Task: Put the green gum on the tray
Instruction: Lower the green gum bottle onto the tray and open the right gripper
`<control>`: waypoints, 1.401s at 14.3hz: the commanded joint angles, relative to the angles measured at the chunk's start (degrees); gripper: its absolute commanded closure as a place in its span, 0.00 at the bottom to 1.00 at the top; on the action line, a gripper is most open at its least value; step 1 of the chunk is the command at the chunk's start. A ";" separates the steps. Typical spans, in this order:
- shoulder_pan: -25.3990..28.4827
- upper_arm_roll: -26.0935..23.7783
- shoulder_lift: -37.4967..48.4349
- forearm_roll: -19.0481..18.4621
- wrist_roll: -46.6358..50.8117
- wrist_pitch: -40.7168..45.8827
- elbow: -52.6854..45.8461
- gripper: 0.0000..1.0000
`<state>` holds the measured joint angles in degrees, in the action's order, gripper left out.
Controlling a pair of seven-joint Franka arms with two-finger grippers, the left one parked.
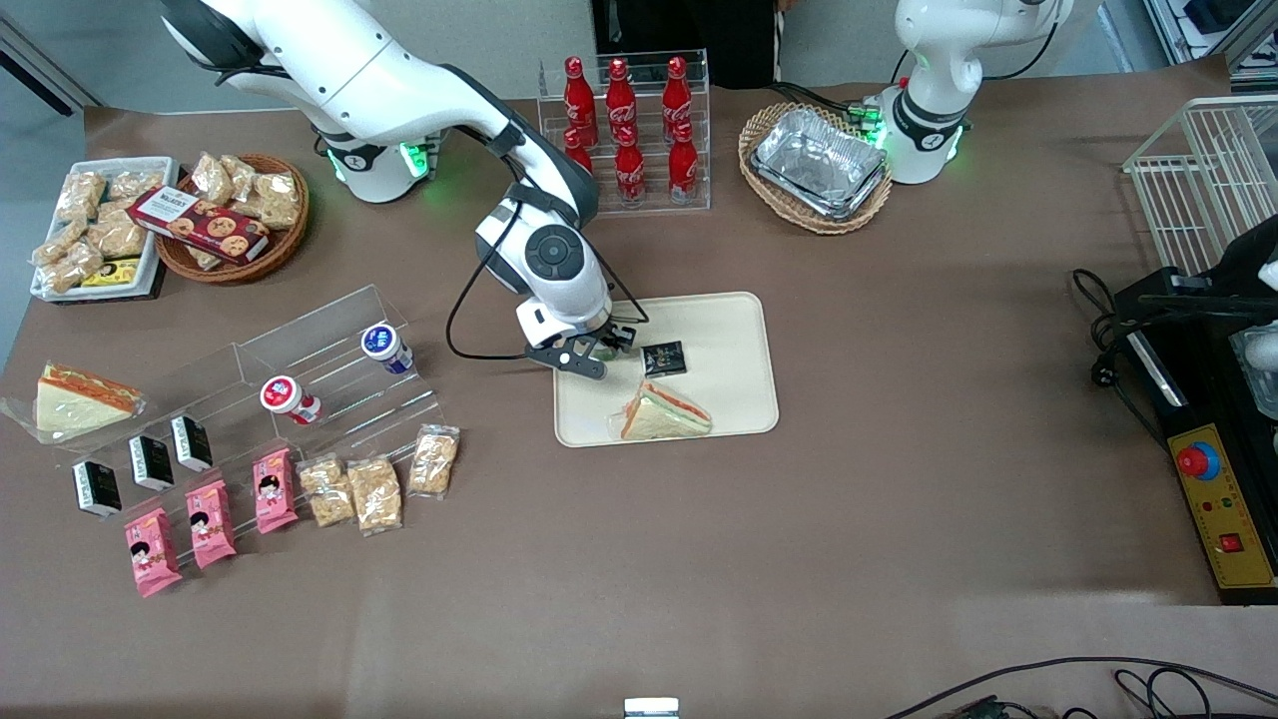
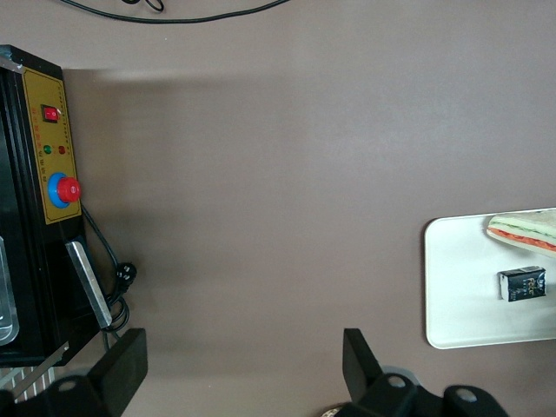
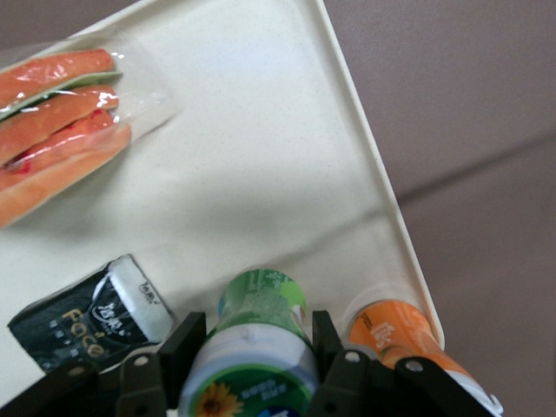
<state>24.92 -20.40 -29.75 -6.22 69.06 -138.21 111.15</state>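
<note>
On the tray [image 1: 739, 330] I count one wrapped sandwich [image 1: 664, 412], one small black packet [image 1: 664, 359], one orange bottle [image 3: 395, 334] standing in a corner just beside my fingers, and the green gum [image 3: 258, 334]. A second sandwich [image 1: 78, 397] lies toward my end of the table, near a clear stepped stand [image 1: 300, 369] that carries two capped bottles, one with a blue cap [image 1: 383, 344] and one with a red cap [image 1: 285, 394]. On the same stand sit three black cartons [image 1: 143, 464], three pink packs [image 1: 205, 522] and three clear snack bags [image 1: 377, 486]. I count six red soda bottles [image 1: 627, 118] in a clear rack, and one wicker basket holding foil trays [image 1: 819, 165]. My gripper [image 1: 596, 352] hangs low over the tray, over the end nearer my own base. Its two fingers [image 3: 184, 344] are drawn in narrow and press on either side of the green gum, gripping its body below the white cap. The gum stands upright between them, above the tray's surface; I cannot tell whether its base touches the tray.
</note>
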 commanded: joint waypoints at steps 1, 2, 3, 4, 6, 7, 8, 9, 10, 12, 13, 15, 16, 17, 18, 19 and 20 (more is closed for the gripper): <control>0.22 -0.08 -0.49 -1.95 2.22 -1.88 0.21 0.93; 0.31 -0.08 -0.66 -1.95 2.22 -1.88 0.21 0.93; 0.31 0.01 -1.01 -2.04 2.22 -2.15 0.21 0.92; 0.40 0.01 -1.19 -2.65 2.22 -2.84 0.21 0.92; 0.40 -0.08 -1.54 -3.70 3.70 -3.20 0.21 0.92; 0.40 -0.08 -1.89 -5.19 4.76 -3.55 0.12 0.92; 0.40 -0.08 -2.24 -6.42 6.16 -4.16 0.12 0.92; 0.40 -0.08 -2.50 -7.65 7.13 -4.61 0.12 0.92; 0.40 -0.08 -2.77 -8.01 7.40 -4.70 0.12 0.83; 0.40 -0.08 -2.86 -8.01 7.75 -4.70 0.03 0.30; 0.40 -0.08 -2.86 -8.01 8.02 -4.70 0.03 0.01; 0.40 -0.08 -2.77 -8.01 8.81 -4.61 0.03 0.00; 0.40 -0.08 -2.77 -8.01 8.81 -4.52 0.03 0.00; 0.40 -0.08 -2.77 -8.01 8.81 -4.52 0.03 0.00; 0.40 -0.08 -2.77 -8.01 8.81 -4.52 0.03 0.00; 0.31 -0.08 -2.77 -8.10 8.81 -4.52 0.03 0.00; 0.31 -0.08 -2.68 -8.02 8.81 -4.52 -0.06 0.00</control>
<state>25.09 -20.60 -31.78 -12.42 75.91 -141.19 111.24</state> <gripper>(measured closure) 0.000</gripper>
